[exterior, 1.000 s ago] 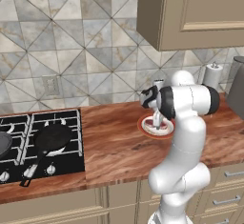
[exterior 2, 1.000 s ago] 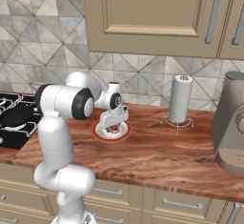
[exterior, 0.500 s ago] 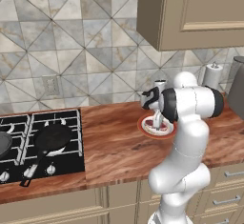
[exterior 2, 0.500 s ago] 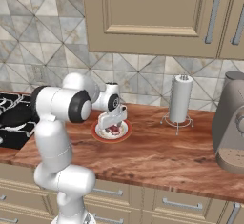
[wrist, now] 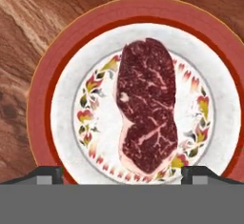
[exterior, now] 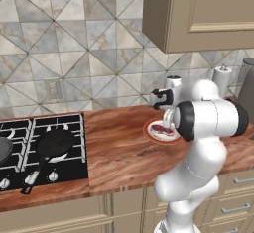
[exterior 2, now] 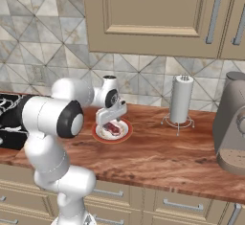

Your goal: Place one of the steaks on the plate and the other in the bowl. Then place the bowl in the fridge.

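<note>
Finishing step one: steak (wrist: 147,106) lies flat at centre frame on the plate (wrist: 62,66), fingers (wrist: 47,173) spread wide, clear of it. Next, judged: lift off the surface (exterior 2: 158,152), locate second steak and bowl.

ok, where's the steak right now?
The steak lies flat in the middle of the red-rimmed plate on the wooden counter, left of the paper towel roll, under the open jaws.
</note>
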Robot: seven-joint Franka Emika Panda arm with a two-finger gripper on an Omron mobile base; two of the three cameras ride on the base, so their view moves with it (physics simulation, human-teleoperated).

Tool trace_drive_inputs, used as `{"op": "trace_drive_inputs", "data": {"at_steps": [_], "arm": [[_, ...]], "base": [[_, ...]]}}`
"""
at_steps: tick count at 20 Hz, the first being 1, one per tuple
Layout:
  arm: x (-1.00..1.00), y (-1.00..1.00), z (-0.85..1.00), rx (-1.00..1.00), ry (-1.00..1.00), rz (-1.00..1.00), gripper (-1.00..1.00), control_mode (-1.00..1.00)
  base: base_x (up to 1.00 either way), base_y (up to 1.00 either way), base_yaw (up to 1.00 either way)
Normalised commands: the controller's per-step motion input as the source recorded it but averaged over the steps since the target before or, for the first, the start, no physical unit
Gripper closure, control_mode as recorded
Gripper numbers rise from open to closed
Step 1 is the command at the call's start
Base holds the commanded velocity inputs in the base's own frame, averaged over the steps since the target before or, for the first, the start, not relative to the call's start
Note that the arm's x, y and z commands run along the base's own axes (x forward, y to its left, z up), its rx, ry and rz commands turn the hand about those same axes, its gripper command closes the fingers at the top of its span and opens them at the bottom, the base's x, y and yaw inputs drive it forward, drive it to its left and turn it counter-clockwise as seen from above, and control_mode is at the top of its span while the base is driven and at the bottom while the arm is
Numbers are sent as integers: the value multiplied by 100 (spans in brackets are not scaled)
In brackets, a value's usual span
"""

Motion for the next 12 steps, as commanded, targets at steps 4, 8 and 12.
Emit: {"op": "trace_drive_inputs", "data": {"at_steps": [4,8,12], "arm": [[-41,0,44,0,-19,0,-100,-100],[-38,0,70,0,-12,0,-100,-100],[-54,0,54,0,-2,-6,-100,-100]], "base": [[0,0,0],[0,0,0],[0,0,0]]}}
